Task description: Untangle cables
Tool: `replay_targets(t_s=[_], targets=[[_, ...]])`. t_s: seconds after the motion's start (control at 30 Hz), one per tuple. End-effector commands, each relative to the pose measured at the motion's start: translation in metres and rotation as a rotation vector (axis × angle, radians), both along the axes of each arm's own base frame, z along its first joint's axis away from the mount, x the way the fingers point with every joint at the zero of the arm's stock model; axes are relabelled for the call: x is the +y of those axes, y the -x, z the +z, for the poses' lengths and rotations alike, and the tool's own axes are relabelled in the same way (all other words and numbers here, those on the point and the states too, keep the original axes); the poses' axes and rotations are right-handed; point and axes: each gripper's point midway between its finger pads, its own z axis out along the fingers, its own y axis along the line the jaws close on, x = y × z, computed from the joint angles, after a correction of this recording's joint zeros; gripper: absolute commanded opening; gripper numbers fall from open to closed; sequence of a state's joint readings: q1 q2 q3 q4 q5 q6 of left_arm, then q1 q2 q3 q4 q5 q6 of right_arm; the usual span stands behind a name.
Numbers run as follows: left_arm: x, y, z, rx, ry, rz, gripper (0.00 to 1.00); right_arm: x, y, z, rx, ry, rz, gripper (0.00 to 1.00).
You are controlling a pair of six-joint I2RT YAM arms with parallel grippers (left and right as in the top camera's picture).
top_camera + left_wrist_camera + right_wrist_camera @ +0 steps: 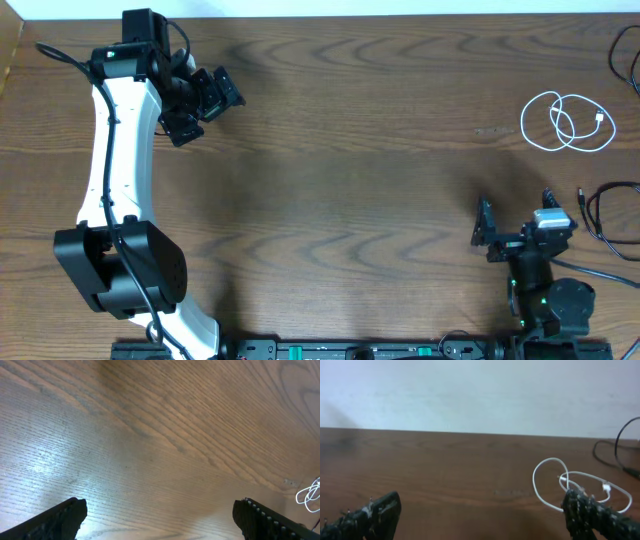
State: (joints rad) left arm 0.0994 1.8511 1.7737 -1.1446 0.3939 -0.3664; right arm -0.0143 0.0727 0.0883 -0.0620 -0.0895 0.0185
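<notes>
Overhead view evenly lit, sharp; faint soft shadows on the wooden table (350, 150). Left wrist view: pale glare lower left. Right wrist view soft, wall (480, 390) washed out.

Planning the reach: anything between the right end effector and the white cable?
No, only bare table between the right end effector and the white cable; the overhead view shows it.

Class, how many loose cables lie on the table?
2: white cable far right; black cable at right edge, cropped. A black strand top right may be a third.
</notes>
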Motion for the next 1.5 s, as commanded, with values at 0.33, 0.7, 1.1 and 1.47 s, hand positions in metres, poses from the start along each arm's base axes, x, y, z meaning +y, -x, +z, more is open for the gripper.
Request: replay_targets(t_s=[0.33,0.7,1.1,1.47], targets=[[0.000,0.002,0.009,-0.022,-0.005,-0.001,0.98,0.001,0.000,-0.027,0.024,-0.036,-0.002,0.99],[0.000,0.002,0.009,-0.022,-0.005,-0.001,0.99,0.001,0.000,-0.027,0.025,-0.036,-0.001,0.99],[0.000,0.002,0.009,-0.022,-0.005,-0.001,0.98,0.001,0.000,-0.027,0.024,-0.036,-0.001,0.99],[0.020,0.003,0.007,-0.045,-0.149,-0.057,0.98,0.001,0.000,-0.027,0.025,-0.036,-0.001,0.99]])
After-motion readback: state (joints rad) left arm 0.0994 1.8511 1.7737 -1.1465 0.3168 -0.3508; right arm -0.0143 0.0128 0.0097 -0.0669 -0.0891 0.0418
